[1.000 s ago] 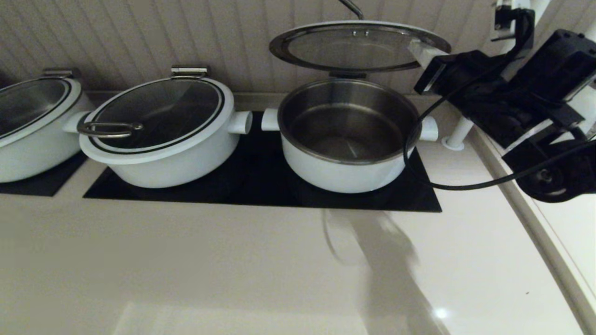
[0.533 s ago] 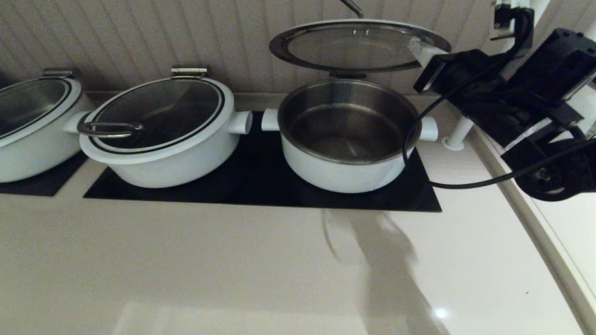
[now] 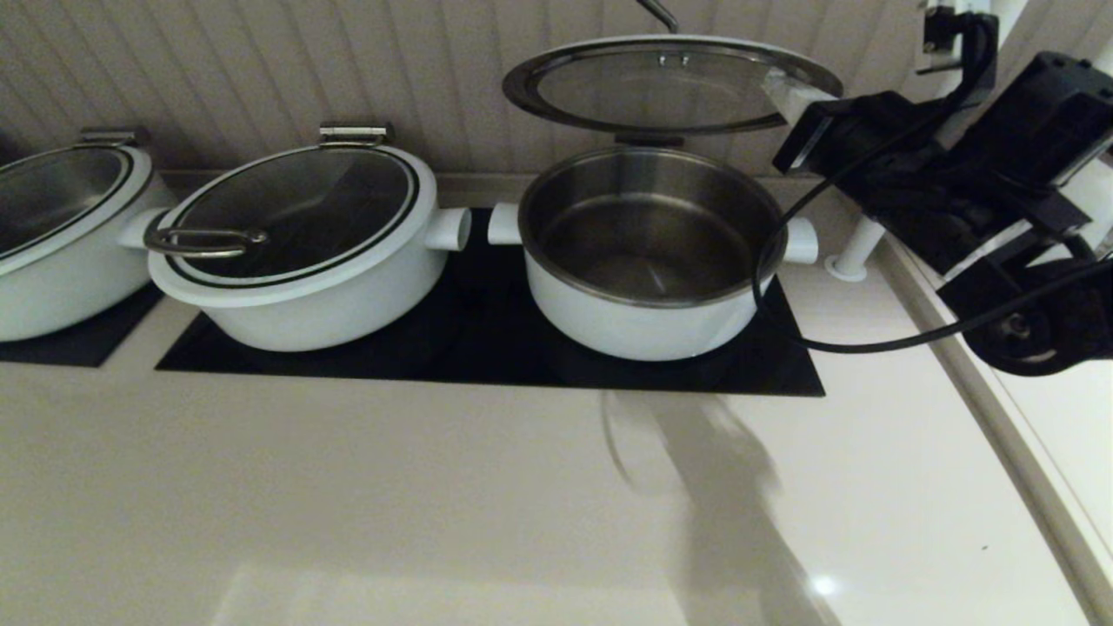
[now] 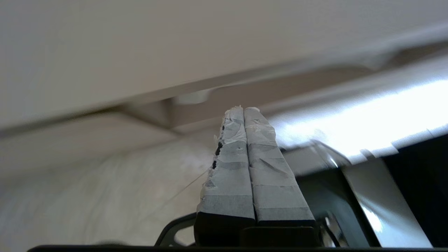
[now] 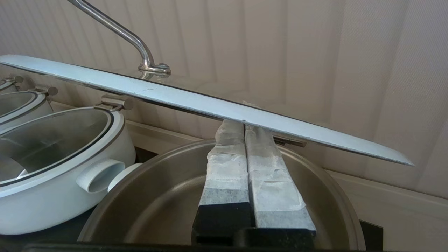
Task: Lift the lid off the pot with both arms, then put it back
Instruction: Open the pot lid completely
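Three views are splitting the scene between them: only the head view is showing the whole counter [image 3: 435, 487] with the open pot [image 3: 648, 252] sitting on the black hob panel [image 3: 487, 339], while the right wrist view alone is showing the right claw [image 5: 244, 124] from behind, its two taped fingers [image 5: 227, 164] pressed together with no gap, tips tucked up against the underside of the lid [image 5: 196, 101]. The left wrist view is giving something else entirely: the left claw [image 4: 243, 111], fingers pressed flat together on nothing, pointing at pale blurred surfaces with neither pot nor lid in sight, and this claw is not appearing in the head view. Relative to the pot, the lid [image 3: 669, 83] is hanging raised above its back edge, tilted so its underside is facing forward, against the ribbed wall [image 3: 261, 69]; the right claw [image 3: 783, 91] is meeting the lid's rim on the pot's right side, with the black arm [image 3: 956, 183] reaching in from further right. A second pot [image 3: 300, 252], lid on and loop handle at its rim, is standing just left of the open pot, and a third pot [image 3: 61, 235] is sitting further left still. Compared with the earlier pictures, the lid is sitting at almost the same height and tilt, having risen only very slightly over the last second.
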